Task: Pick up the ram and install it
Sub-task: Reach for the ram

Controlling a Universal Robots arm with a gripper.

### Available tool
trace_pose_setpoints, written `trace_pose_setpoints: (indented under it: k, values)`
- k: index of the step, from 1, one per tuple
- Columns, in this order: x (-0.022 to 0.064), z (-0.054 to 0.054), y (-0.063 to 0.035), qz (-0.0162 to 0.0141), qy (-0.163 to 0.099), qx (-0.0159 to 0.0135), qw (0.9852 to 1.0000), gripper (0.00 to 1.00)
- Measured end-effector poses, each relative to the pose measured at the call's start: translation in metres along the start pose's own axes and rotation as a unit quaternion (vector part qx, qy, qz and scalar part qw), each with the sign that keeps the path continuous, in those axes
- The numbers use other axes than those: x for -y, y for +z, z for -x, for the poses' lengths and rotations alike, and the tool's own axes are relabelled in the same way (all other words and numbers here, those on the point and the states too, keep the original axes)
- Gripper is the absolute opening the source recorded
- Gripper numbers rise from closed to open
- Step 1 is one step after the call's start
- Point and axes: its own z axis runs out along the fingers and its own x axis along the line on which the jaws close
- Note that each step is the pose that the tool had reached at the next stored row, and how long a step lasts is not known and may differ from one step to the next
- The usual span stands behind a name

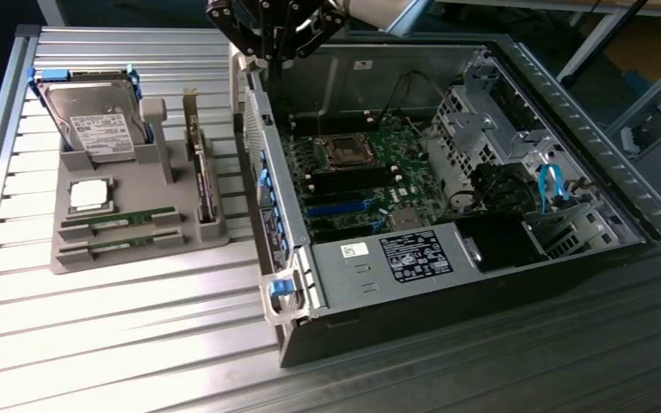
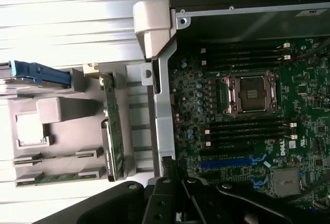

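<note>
Two ram sticks (image 1: 120, 222) (image 2: 58, 155) lie as thin green strips in the front slots of a grey holder tray (image 1: 135, 185) (image 2: 62, 108) at the exterior view's left. A longer green board (image 1: 200, 168) (image 2: 114, 126) stands on edge along the tray's side nearest the case. My gripper (image 1: 273, 53) (image 2: 179, 182) hangs high over the case's wall between the tray and the motherboard (image 1: 360, 172) (image 2: 247, 95). Its fingers are shut with nothing between them. Black memory slots (image 1: 348, 178) (image 2: 247, 130) lie beside the processor socket (image 1: 342, 151) (image 2: 251, 94).
A hard drive (image 1: 95, 125) leans at the back of the tray, and a square silver processor chip (image 1: 89, 194) lies in front of it. The open computer case (image 1: 446, 258) fills the exterior view's right, with a drive cage (image 1: 480, 129) and a power supply (image 1: 416, 258). The table top (image 1: 113, 335) is ribbed metal.
</note>
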Motion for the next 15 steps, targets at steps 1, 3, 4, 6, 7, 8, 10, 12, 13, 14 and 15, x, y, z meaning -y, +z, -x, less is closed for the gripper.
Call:
trace_pose_setpoints:
  k: [1,3,4,6,7,8,10,12,13,14,15]
  values:
    - [0.0001,-0.002,-0.0001,0.0,0.0,0.0,1.0,0.1]
    - [0.0004,-0.006,-0.0002,0.0,0.0,0.0,1.0,0.1]
    - [0.0006,-0.008,-0.0002,0.0,0.0,0.0,1.0,0.1]
    - [0.001,-0.014,-0.0004,0.0,0.0,0.0,1.0,0.1]
    - [0.0012,-0.016,-0.0005,-0.0001,0.0,0.0,1.0,0.1]
    - [0.0014,-0.018,-0.0006,0.0,0.0,0.0,1.0,0.1]
    - [0.0017,-0.022,-0.0007,0.0,0.0,0.0,1.0,0.1]
    - [0.0021,-0.027,-0.0008,0.0,0.0,0.0,1.0,0.1]
    - [0.0024,-0.031,-0.0009,0.0,0.0,0.0,1.0,0.1]
    - [0.0025,-0.033,-0.001,0.0,0.0,0.0,1.0,0.1]
    - [0.0027,-0.036,-0.001,-0.0001,0.0,0.0,1.0,0.1]
